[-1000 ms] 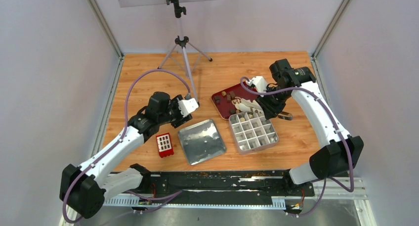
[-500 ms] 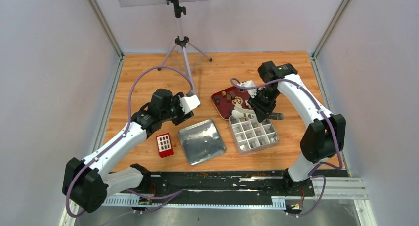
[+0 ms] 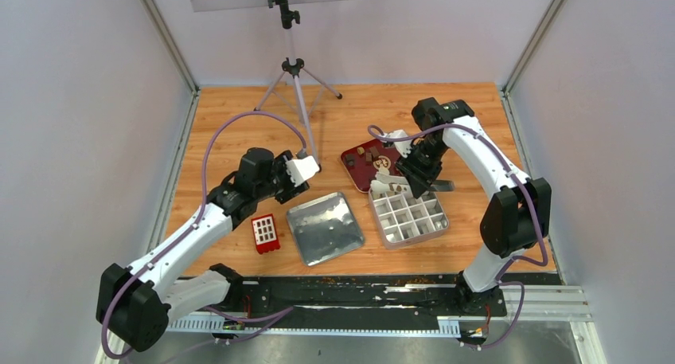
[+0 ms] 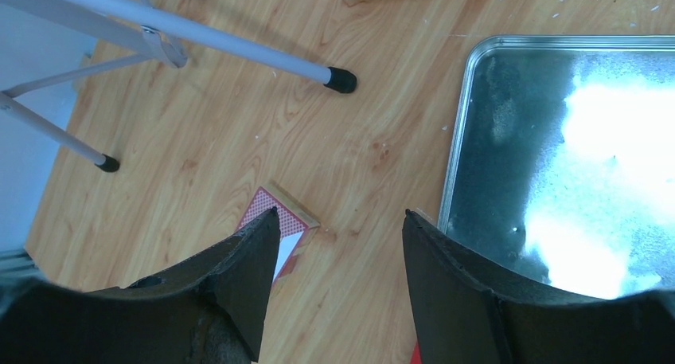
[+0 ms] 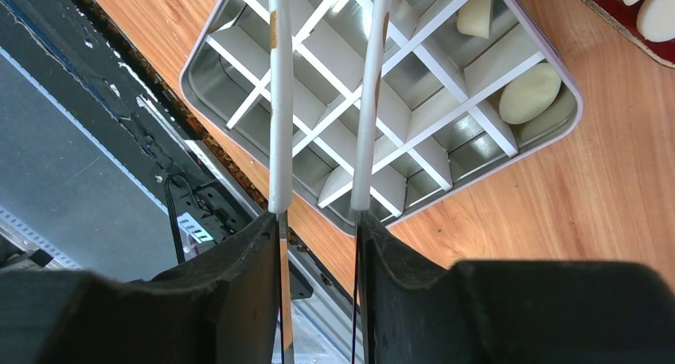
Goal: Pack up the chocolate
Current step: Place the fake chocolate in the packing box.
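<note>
Wood-grain tabletop [image 3: 350,113] lies between pale walls [image 3: 79,101], tripod [image 3: 296,93] standing at its back.

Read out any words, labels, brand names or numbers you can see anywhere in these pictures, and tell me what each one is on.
No readable text in any view.
Small red block: white squares only, no lettering.
Dark red tray: pale marks, too small to read.
Square metal lid and divided metal box: blank.

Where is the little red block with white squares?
In the top view the red block lies on the table's left side, just left of the flat metal tray, to the right of the left arm's forearm.
</note>
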### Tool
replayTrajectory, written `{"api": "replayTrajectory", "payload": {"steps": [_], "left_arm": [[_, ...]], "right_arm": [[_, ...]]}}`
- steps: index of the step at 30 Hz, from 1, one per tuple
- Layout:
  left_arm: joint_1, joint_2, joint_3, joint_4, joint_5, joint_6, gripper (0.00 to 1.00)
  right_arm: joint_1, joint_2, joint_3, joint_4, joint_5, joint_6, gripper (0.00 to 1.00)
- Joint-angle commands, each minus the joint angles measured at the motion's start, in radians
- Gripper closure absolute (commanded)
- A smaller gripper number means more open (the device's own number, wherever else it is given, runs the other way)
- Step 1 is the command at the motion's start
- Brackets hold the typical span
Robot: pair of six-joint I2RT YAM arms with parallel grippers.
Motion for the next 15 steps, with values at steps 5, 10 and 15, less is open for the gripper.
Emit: {"api": "replayTrajectory", "payload": {"steps": [5,10,15], "left_arm": [[-0.004,-0.027,-0.001,0.028,0.001,0.013,0.34],[-0.004,-0.01,0.025,0.035,0.062,0.069,0.34],[-0.004,-0.063,0.006,0.069,0.089,-0.062,0.33]], "right_arm": [[-0.019,-0.028,0.088,0.042,0.011,0.046,0.69],[-0.05,0.029,0.15,0.066,0.1,0.064,0.72],[-0.067,0.14,0.245,0.048,0.198,0.029,0.72]]}}
